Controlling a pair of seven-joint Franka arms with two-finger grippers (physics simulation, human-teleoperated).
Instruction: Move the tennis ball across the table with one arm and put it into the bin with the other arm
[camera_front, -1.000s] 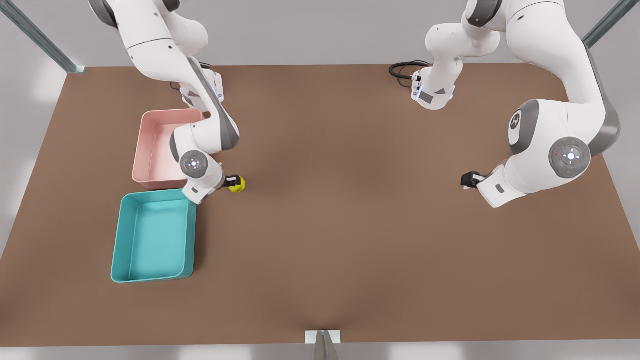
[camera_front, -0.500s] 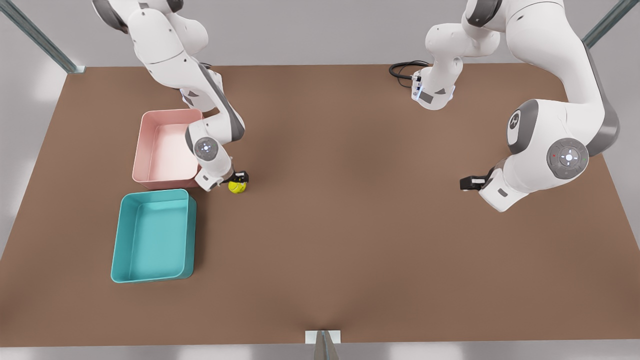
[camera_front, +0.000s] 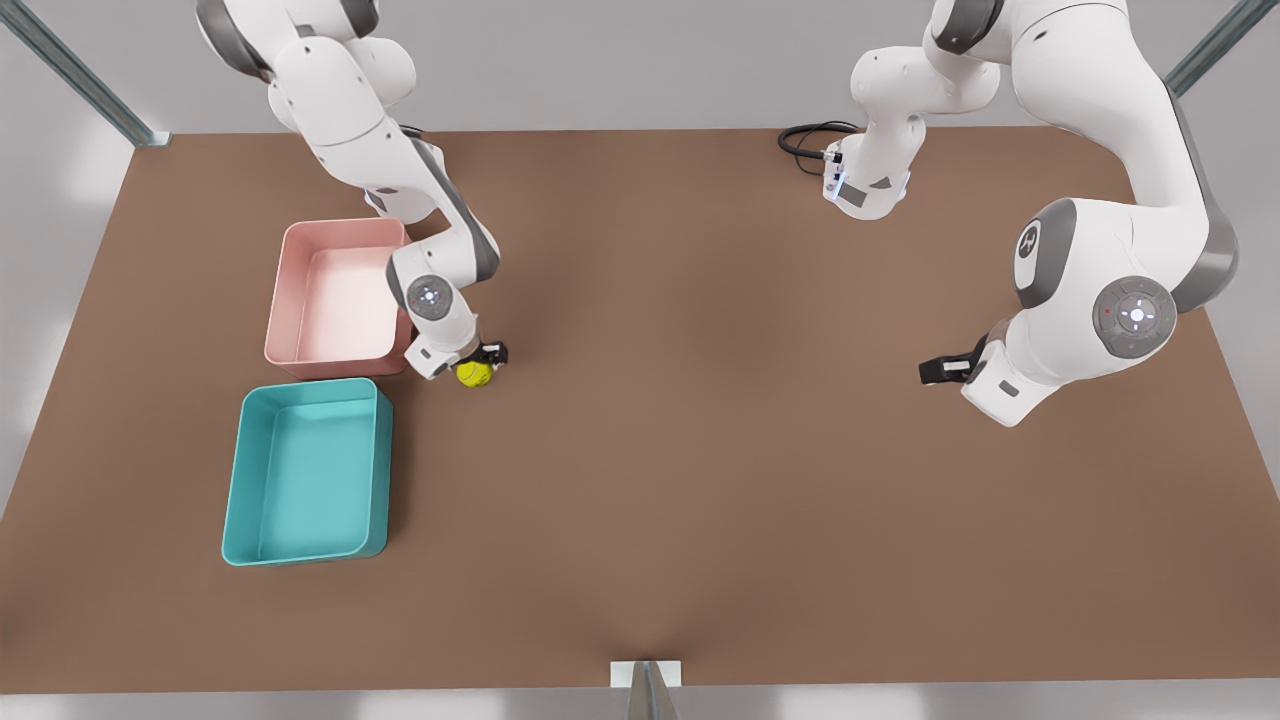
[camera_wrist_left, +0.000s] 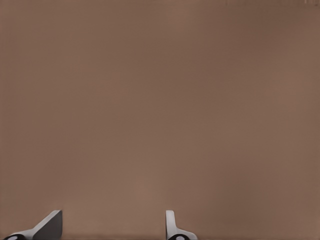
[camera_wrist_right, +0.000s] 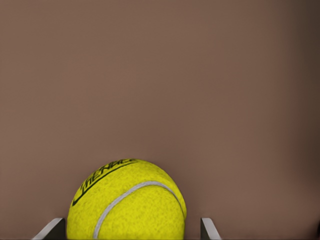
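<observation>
Small bright yellow-green tennis ball (camera_front: 474, 373) with a pale seam and black lettering resting on the large flat matte brown bench (camera_front: 700, 450), just off the corner of the pink rectangular tray (camera_front: 335, 298) and near the teal rectangular open bin (camera_front: 307, 472) with rounded corners and low walls, not inside either. Pink tray and teal bin side by side toward the front view's left, close together, both holding nothing.

Right pincer (camera_front: 488, 357) on the white jointed arm at the front view's left, lowered over the ball, black tips right at the ball's upper edge. In the right wrist view, ball (camera_wrist_right: 127, 200) sitting between the two grey fingertips (camera_wrist_right: 209, 230), spread apart, one on each side of the ball; whether either pad touches the ball, impossible to tell.

Left pincer (camera_front: 935, 371) on the white arm at the front view's right, well apart from the ball and both trays, waiting low over bare bench. In the left wrist view, left pincer (camera_wrist_left: 112, 225) with its two fingertips (camera_wrist_left: 172, 227) held apart, nothing between them, plain brown bench surface (camera_wrist_left: 160, 100) beyond.

Black coiled cable (camera_front: 805, 138) lying on the far edge of the bench beside the base of the arm at the front view's right.
</observation>
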